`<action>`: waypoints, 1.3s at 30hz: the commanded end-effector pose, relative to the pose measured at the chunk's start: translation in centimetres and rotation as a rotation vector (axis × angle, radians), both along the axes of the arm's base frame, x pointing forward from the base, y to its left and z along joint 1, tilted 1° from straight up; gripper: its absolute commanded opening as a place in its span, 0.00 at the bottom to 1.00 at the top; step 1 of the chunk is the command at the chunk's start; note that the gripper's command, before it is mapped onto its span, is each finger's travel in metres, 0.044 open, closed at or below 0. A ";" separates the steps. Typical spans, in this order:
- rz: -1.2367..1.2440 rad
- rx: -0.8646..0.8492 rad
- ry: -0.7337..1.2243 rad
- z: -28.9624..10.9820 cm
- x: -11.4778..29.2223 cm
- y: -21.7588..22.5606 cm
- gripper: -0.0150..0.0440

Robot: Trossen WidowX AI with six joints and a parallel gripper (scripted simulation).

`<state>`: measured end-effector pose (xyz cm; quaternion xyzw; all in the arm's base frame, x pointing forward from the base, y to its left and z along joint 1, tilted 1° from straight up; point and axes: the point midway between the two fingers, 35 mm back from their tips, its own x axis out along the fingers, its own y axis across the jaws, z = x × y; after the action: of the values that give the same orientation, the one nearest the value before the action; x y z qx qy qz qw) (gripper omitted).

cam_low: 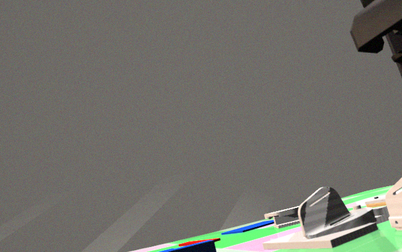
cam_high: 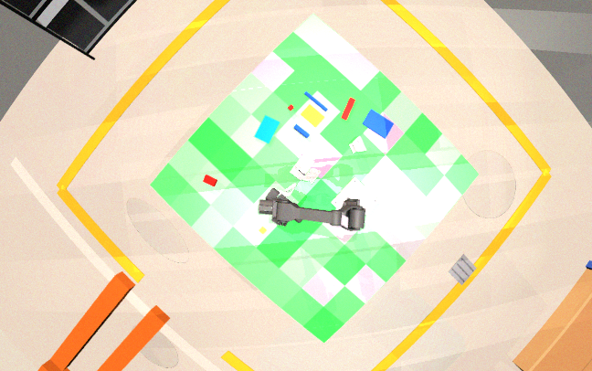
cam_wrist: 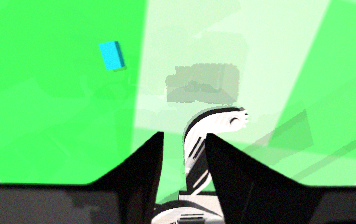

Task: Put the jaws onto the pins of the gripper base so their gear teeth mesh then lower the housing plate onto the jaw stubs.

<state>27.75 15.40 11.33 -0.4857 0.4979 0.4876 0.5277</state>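
Above the checkered surface, the tool stands narrow over a curved white jaw

Near the middle of the checkered surface [cam_high: 228, 151], the arm [cam_high: 320, 215] reaches across with its tool [cam_high: 274, 194] [cam_low: 395, 57] [cam_wrist: 184, 138] pointed downward. In the wrist view its two fingers stand apart with a narrow gap; green shows between their tips, and they are neither wide nor closed together. A curved white jaw [cam_high: 289, 189] [cam_wrist: 207, 121] lies below, its slotted lower part partly covered by the finger at the right of that picture. Whether that finger touches it cannot be told.

From the top, a white assembly [cam_high: 305, 172] lies near the jaw, on the side away from the arm; its finer parts are washed out by glare. A white plate [cam_high: 349, 193] is partly hidden by the arm, and a small white bracket [cam_high: 358, 145] lies apart from both. The exterior view shows an upright curved part [cam_low: 319, 214] on a pale slab [cam_low: 298, 242]; which pieces carry the pins cannot be told.

Farther off lie a cyan panel [cam_high: 267, 129], a yellow square [cam_high: 312, 115] between two blue bars [cam_high: 315, 101], a red bar [cam_high: 348, 109] and a blue panel [cam_high: 378, 123].
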 end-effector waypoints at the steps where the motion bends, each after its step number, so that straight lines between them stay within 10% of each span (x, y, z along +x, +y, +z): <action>1: 0.000 0.000 0.000 0.0 0.0 0.0 0.29; 23: 0.000 0.000 0.000 0.0 0.0 0.0 0.25; 39: 0.000 0.000 0.000 0.0 0.0 0.0 0.97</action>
<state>27.74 15.40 11.33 -0.4856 0.4980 0.4877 0.5276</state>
